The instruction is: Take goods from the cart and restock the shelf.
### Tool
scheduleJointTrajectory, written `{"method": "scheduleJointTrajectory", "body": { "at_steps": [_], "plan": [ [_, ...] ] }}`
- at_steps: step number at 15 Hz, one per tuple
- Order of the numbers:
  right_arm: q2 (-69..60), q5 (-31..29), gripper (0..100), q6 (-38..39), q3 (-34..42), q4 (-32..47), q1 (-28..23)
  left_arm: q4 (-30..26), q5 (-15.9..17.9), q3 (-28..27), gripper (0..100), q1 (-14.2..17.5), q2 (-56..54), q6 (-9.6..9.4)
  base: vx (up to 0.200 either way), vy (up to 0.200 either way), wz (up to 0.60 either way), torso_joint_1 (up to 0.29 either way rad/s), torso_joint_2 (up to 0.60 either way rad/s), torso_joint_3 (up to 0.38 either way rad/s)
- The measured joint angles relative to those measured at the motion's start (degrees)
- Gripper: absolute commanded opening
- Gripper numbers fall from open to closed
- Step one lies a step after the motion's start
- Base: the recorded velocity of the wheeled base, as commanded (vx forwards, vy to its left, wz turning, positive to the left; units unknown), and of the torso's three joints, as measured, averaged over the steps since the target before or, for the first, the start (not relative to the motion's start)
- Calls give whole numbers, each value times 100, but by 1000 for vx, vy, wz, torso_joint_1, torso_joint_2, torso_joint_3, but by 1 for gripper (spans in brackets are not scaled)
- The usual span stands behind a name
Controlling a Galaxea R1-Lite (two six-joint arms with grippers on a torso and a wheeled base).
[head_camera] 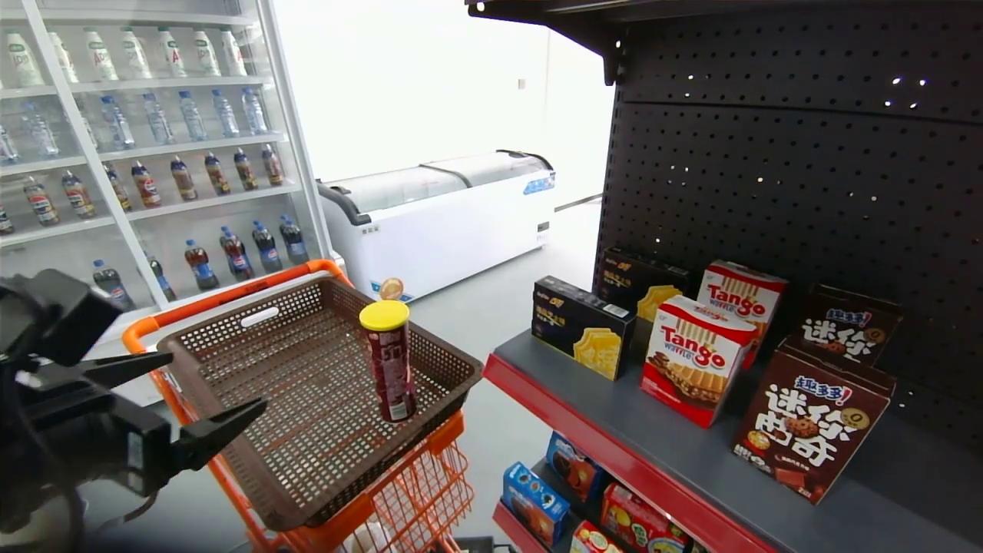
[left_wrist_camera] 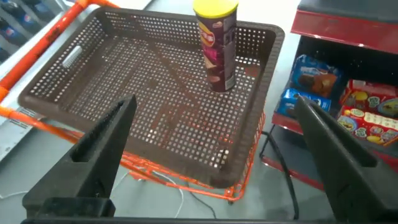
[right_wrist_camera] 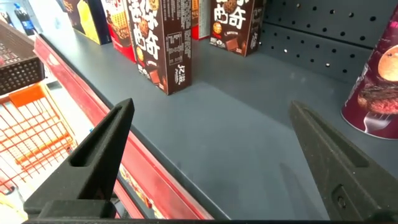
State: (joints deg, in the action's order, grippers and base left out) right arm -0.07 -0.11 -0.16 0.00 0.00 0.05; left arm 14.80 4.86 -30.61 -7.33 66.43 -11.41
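One tall dark-red cylindrical can with a yellow lid (head_camera: pixel 389 361) (left_wrist_camera: pixel 217 46) stands upright on the floor of the brown perforated plastic basket (head_camera: pixel 230 342) (left_wrist_camera: pixel 74 87). Its long axis is vertical and its lid faces up. It is close to the basket's wall on the shelf side. The print on its side is too small to make out.

The basket rests on top of the orange wire cart (head_camera: pixel 415 491); the cart's lower part is cut off. The left gripper (head_camera: pixel 180 399) (left_wrist_camera: pixel 214 102) hangs at the basket's near-left edge with its two black fingers spread wide, holding nothing and well apart from the can.

To the right of the basket is the grey shelf board with a red front edge (head_camera: pixel 614 415) (right_wrist_camera: pixel 236 143). The right gripper (right_wrist_camera: pixel 211 109) hangs above it, fingers apart and empty. Brown cookie boxes (right_wrist_camera: pixel 158 43) stand upright on the board beyond it. A purple-pink round can (right_wrist_camera: pixel 376 93) is cut off by the picture's edge, so only part of its body is visible. Beyond the basket's far rim, a small round tan thing (head_camera: pixel 391 288) is too small to identify.
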Motion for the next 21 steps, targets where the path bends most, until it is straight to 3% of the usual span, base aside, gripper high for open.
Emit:
{"method": "scheduleJointTrajectory", "body": {
  "at_steps": [3, 8, 11, 13, 17, 21],
  "plan": [
    [0, -2, 100, 0, 0, 0, -5, 750, -60, -296, 100, -99, 1284, 4, 0, 0, 0, 0, 0, 0],
    [0, 0, 100, 0, 0, 0, -5, 1675, -770, -728, 100, -238, 3076, 94, 0, 0, 0, 0, 0, 0],
    [0, -2, 100, 2, 0, 0, -5, 2075, -1157, -1156, 100, -523, 3944, 463, 0, 0, 0, 0, 0, 0],
    [0, 0, 100, 0, 0, 2, 0, 2191, -1296, -1475, 100, -642, 4374, 591, 0, 0, 0, 0, 0, 0],
    [0, 0, 100, 0, 0, 2, -5, 2745, -1390, -1698, 100, -700, 5044, 606, 0, 0, 0, 0, 0, 0],
    [0, 1, 100, 2, 0, 2, 0, 3547, -1693, -1698, 100, -766, 5595, 613, 0, 0, 0, 0, 0, 0]
  ]
}}
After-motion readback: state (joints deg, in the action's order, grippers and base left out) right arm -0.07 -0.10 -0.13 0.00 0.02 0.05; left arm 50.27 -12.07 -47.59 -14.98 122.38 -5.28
